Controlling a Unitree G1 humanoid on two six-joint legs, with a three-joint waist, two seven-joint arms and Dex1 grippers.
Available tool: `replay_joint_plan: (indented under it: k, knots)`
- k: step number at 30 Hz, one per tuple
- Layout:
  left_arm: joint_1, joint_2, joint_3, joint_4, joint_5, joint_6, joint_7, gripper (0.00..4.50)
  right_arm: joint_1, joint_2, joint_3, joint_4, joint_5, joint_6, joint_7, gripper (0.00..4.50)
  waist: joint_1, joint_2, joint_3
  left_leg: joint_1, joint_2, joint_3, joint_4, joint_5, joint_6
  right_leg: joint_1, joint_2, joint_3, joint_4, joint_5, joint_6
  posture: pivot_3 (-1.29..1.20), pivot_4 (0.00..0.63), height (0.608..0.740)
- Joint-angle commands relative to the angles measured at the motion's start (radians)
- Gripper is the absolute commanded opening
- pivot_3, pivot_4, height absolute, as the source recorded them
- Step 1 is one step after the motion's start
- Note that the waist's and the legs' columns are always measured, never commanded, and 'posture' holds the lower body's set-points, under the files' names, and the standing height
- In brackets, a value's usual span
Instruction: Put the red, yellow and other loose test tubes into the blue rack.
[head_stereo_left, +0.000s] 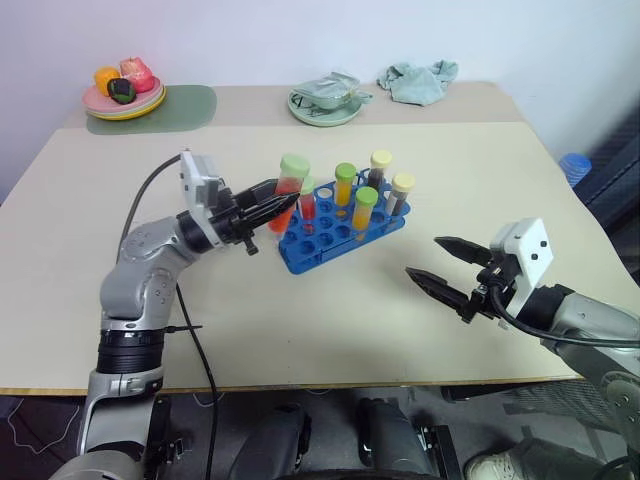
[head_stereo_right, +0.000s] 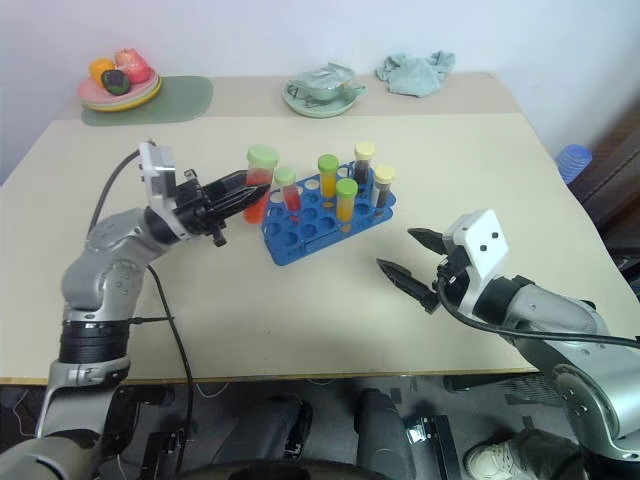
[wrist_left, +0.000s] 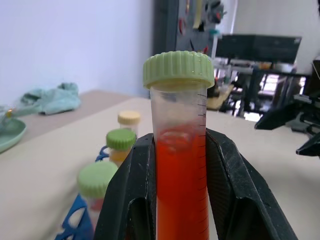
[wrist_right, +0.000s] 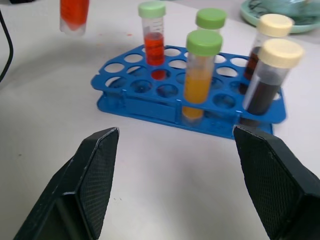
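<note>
Left wrist view: smooth, light, rigid green-capped clear plastic tube of red liquid (wrist_left: 177, 165) is clamped mid-body by left gripper (wrist_left: 180, 200), best held below the cap; right gripper (head_stereo_left: 440, 268) is held wide, empty.

Head stereo pair, two wrist close-ups

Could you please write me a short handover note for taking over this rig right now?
Left gripper: shut on a red tube with a green cap, held upright in the air by the near-left end of the blue rack.
Right gripper: open and holding nothing, over the table to the right of the rack.
Done: five capped tubes stand in the rack, among them a yellow-orange tube.
Left: lower the red tube into a free hole and release it.
</note>
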Motion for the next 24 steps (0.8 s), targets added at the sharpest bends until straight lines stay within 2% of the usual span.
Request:
replay_joint_plan:
  k: [1,8,16,24]
  knots:
    - [-0.041,-0.055,-0.035,0.085,0.016,-0.095,-0.025,0.75,0.035,0.014,-0.054,-0.069,0.005,-0.020,-0.023,3.71,0.000,0.000,0.000,0.000,0.000,0.000,0.000,0.000,0.000,0.000,0.000,0.000,0.000,0.000,0.000,0.00,0.150,0.740]
    - [-0.079,-0.181,-0.089,0.267,0.072,-0.259,-0.042,0.75,0.121,0.038,-0.100,-0.125,0.001,-0.029,-0.053,3.71,0.000,0.000,0.000,0.000,0.000,0.000,0.000,0.000,0.000,0.000,0.000,0.000,0.000,0.000,0.000,0.00,0.150,0.740]
    - [-0.110,-0.266,-0.107,0.460,0.174,-0.482,0.020,0.75,0.182,0.059,-0.124,-0.178,0.000,-0.042,-0.089,3.71,0.000,0.000,0.000,0.000,0.000,0.001,0.000,0.000,0.001,0.000,0.000,0.000,0.000,0.000,0.000,0.00,0.150,0.740]
    - [-0.146,-0.286,-0.103,0.610,0.238,-0.623,0.072,0.75,0.171,0.052,-0.125,-0.203,0.029,-0.023,-0.136,3.71,0.000,0.000,-0.001,0.000,0.000,0.001,0.000,0.000,0.001,0.000,0.000,0.000,0.000,0.000,0.000,0.00,0.150,0.740]
